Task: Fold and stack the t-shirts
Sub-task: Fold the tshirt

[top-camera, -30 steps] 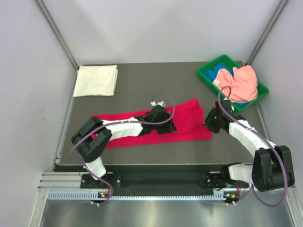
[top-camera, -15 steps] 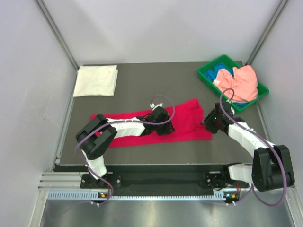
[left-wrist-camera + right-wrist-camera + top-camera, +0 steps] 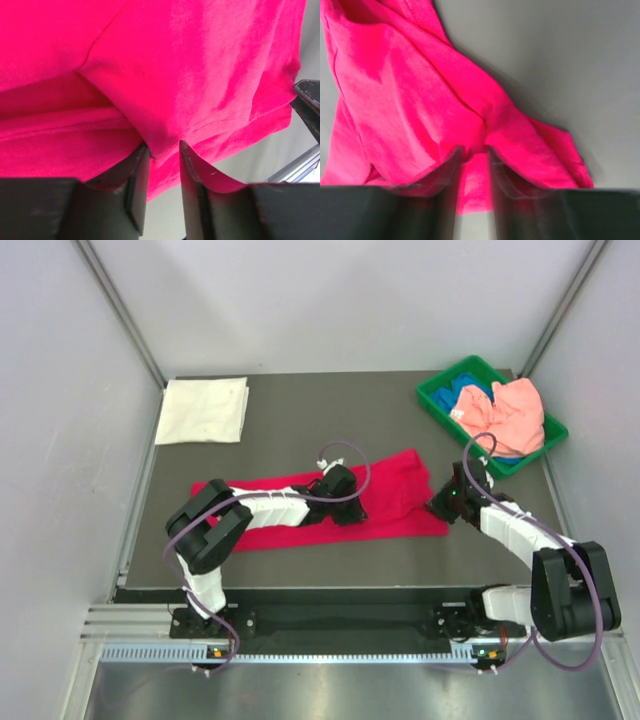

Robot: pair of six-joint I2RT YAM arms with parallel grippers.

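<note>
The crimson-red t-shirt (image 3: 400,485) lies stretched in a long band across the middle of the table. My left gripper (image 3: 345,506) sits on its middle; in the left wrist view the gripper (image 3: 161,150) is shut on a fold of the red cloth (image 3: 200,60). My right gripper (image 3: 449,504) is at the shirt's right end; in the right wrist view it (image 3: 474,155) is shut on bunched red cloth (image 3: 410,100). The white t-shirt (image 3: 203,410) lies folded square at the back left. The salmon-pink t-shirt (image 3: 508,410) and the blue one (image 3: 466,395) are in the bin.
The green plastic bin (image 3: 436,405) stands at the back right corner. Grey walls enclose the table on three sides. The dark tabletop (image 3: 330,420) shows between the white shirt and the bin.
My left arm's elbow has swung right while its gripper stays on the shirt's middle. My right gripper has shifted slightly at the shirt's right end. The shirt's left end lies as before.
</note>
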